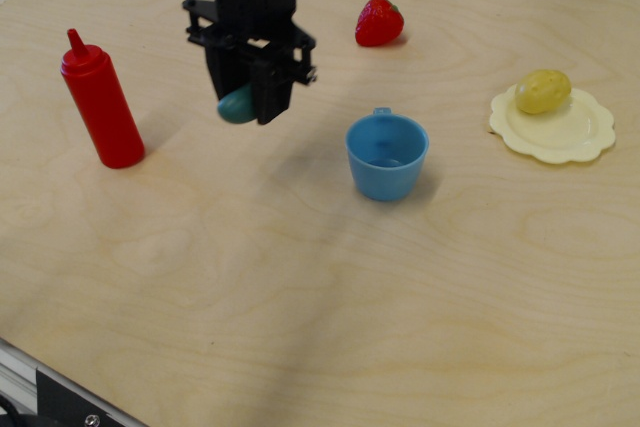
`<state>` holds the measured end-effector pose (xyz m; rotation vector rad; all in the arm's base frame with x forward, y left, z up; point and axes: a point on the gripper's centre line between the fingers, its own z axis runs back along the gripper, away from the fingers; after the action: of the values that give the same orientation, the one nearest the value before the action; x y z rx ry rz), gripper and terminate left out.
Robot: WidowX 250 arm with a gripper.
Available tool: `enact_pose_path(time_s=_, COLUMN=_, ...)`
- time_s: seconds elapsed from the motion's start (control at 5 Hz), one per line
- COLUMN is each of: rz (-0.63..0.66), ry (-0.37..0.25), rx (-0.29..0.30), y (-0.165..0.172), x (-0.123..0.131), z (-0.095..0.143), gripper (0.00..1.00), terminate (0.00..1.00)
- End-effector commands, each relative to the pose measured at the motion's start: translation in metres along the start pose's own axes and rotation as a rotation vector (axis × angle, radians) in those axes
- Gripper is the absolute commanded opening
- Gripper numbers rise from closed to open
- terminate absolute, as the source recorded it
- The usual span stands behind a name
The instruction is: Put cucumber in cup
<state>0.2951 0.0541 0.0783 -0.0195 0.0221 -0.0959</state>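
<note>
My black gripper (247,105) is shut on the dark teal-green cucumber (236,105) and holds it in the air above the table. Only one rounded end of the cucumber shows between the fingers. The light blue cup (387,156) stands upright and empty to the right of the gripper and a little nearer the camera, its small handle tab facing away. The gripper is well above and left of the cup's rim.
A red squeeze bottle (100,103) stands at the left. A red strawberry (379,22) lies at the back. A yellow potato-like toy (542,91) sits on a pale yellow scalloped plate (580,137) at the right.
</note>
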Motion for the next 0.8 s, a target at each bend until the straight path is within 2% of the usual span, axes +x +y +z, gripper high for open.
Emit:
enact_pose_path(time_s=0.0, rz=-0.156, ry=-0.01, rx=0.016, y=-0.045, x=0.01, z=0.01, gripper=0.0, terminate=0.0)
enact_pose_path(time_s=0.2, rz=-0.224, ry=0.017, rx=0.031, y=-0.065, x=0.009, z=-0.001, gripper=0.0, terminate=0.0)
enact_pose_path(time_s=0.6, rz=-0.195, ry=0.051, rx=0.05, y=-0.054, x=0.011, z=-0.017, gripper=0.0, terminate=0.0)
